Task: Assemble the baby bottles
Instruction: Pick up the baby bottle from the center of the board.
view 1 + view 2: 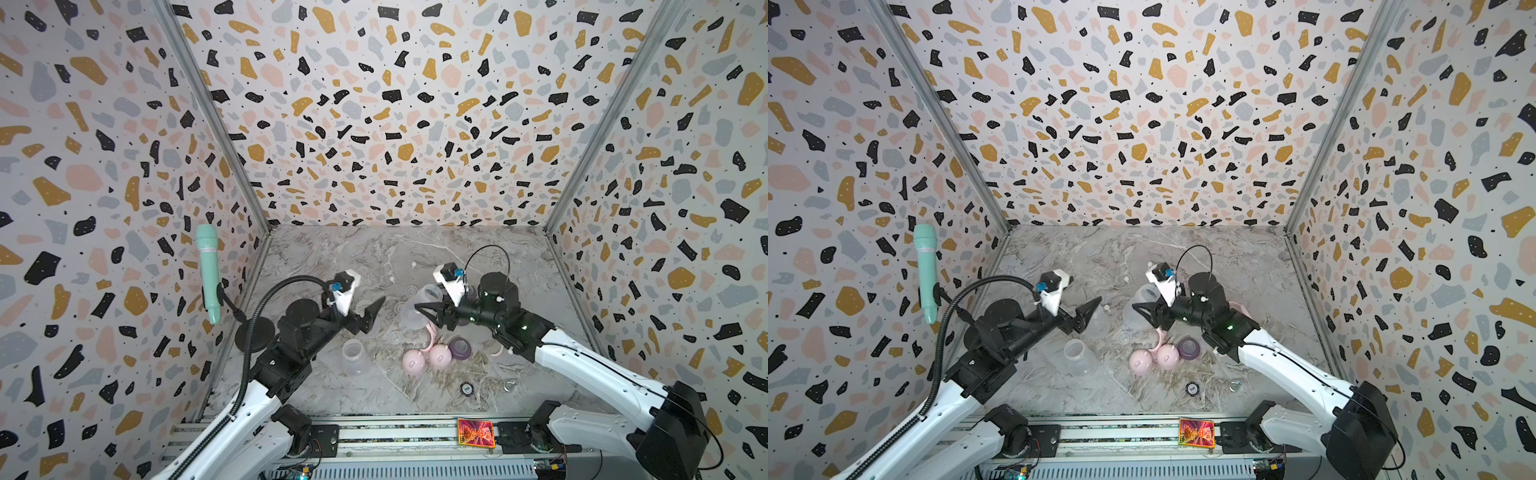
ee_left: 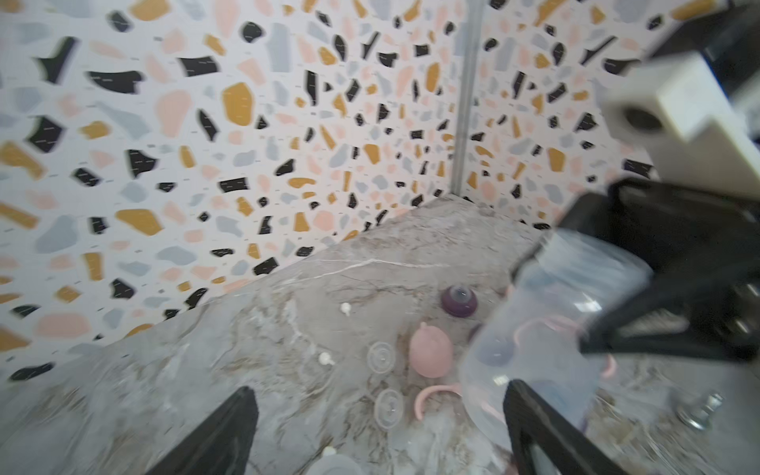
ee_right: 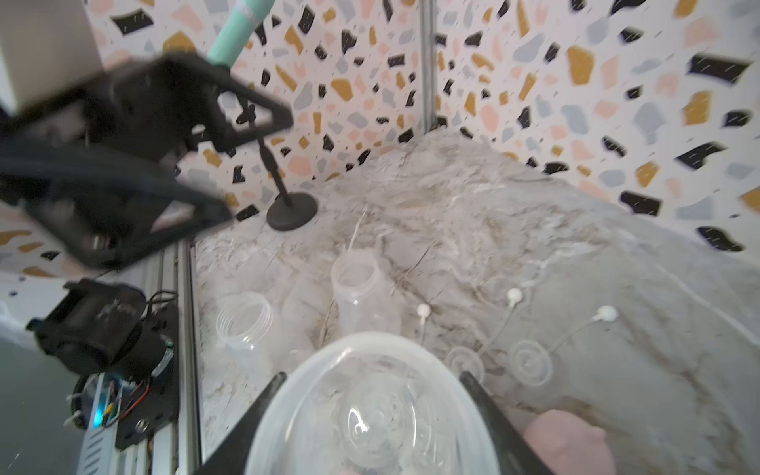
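Three clear baby bottles are in view, and none has its top on. One clear bottle [image 3: 370, 395] is up off the worktop [image 1: 332, 257]. It is caught between the two fingers of the right tool [image 3: 372, 415], which press on its sides, one on each side. In both top views the bottle hangs tilted.

The left tool [image 2: 378, 388] is spread wide and has nothing in it. It hangs across from the held bottle, close to it but not touching.

A second bottle [image 1: 356, 357] stands on the worktop near the left arm with its open mouth up. A third bottle [image 3: 357, 296] also stands on the worktop, near the left tool. In the top views that tool partly hides it.

One pink cap [image 1: 413, 362] and the other pink cap [image 1: 440, 356] sit side by side in the middle of the worktop. A purple collar [image 1: 459, 348] with its teat sits just beside them, on the right arm's side. A pink handle ring [image 1: 430, 336] lies just behind the caps, below the held bottle. Small clear discs [image 3: 530, 362] with thin stems and white tips lie flat on the worktop near the right tool.

By the left wall a mint-green microphone [image 1: 208, 270] stands on a black stand [image 1: 254, 332].
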`<action>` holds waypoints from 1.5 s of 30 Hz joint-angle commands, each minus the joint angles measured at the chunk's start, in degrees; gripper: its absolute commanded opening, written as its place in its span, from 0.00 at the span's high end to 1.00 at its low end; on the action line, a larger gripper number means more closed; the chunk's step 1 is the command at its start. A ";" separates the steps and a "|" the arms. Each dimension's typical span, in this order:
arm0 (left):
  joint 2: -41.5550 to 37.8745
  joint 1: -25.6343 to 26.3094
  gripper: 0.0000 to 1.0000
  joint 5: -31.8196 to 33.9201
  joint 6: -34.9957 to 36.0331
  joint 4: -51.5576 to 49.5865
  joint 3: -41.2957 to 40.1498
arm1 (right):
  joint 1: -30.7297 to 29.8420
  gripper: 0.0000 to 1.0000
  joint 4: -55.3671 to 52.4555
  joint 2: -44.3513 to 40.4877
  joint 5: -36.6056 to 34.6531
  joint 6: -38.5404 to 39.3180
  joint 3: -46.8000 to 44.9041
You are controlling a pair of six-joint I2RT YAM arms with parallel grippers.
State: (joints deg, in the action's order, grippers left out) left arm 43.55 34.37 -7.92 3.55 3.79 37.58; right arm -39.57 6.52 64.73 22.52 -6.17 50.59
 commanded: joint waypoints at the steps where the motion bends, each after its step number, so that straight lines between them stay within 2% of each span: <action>1: 2.56 5.13 0.07 -0.12 4.05 7.09 2.93 | 1.88 0.71 -0.97 -1.96 -1.91 -1.32 5.07; 4: 5.29 8.74 0.07 -0.12 5.32 8.60 3.04 | 2.22 0.73 1.86 -2.22 0.07 -3.28 6.61; 7: 7.76 10.18 0.07 0.20 5.87 8.74 3.37 | 2.22 0.73 6.69 -2.43 4.94 -6.76 6.12; 14: 11.04 10.67 0.07 -0.68 3.85 15.13 3.09 | 2.09 0.74 21.91 -2.71 15.61 -17.76 -0.28; 19: 12.35 10.78 0.08 -2.49 2.41 18.36 3.46 | 1.95 0.76 27.92 -2.22 18.66 -22.31 -3.19; 25: 13.70 10.78 0.15 -5.34 2.51 17.73 4.15 | 1.47 0.78 38.86 -1.21 23.04 -29.43 -6.55; 32: 14.06 10.77 0.22 -7.35 2.51 16.79 4.84 | -0.74 0.79 38.67 0.35 24.68 -29.08 -6.00; 38: 12.74 10.78 0.42 -6.79 2.41 15.64 5.48 | -2.59 0.78 29.94 1.41 25.84 -23.73 -3.99; 40: 11.83 10.74 0.47 -5.39 1.71 15.63 5.16 | -2.56 0.74 27.26 1.29 25.00 -22.49 -3.68; 41: 11.34 10.77 0.49 -4.60 1.45 15.63 4.90 | -2.53 0.68 25.96 1.12 24.01 -21.89 -3.59; 42: 10.78 10.74 0.51 -3.52 1.05 15.71 4.51 | -2.53 0.55 24.31 0.65 22.65 -21.12 -3.49; 44: 9.91 10.71 0.55 -1.17 0.03 15.68 3.54 | -2.36 0.37 20.60 -0.13 20.12 -19.35 -2.85; 45: 9.51 10.71 0.57 0.26 -0.49 15.45 3.02 | -2.20 0.32 17.51 -0.81 18.24 -17.87 -2.23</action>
State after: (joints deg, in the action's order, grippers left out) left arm 54.39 45.08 -12.86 5.72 14.17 40.29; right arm -39.86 34.11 65.32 40.07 -28.73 46.70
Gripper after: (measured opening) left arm 0.777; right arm 0.649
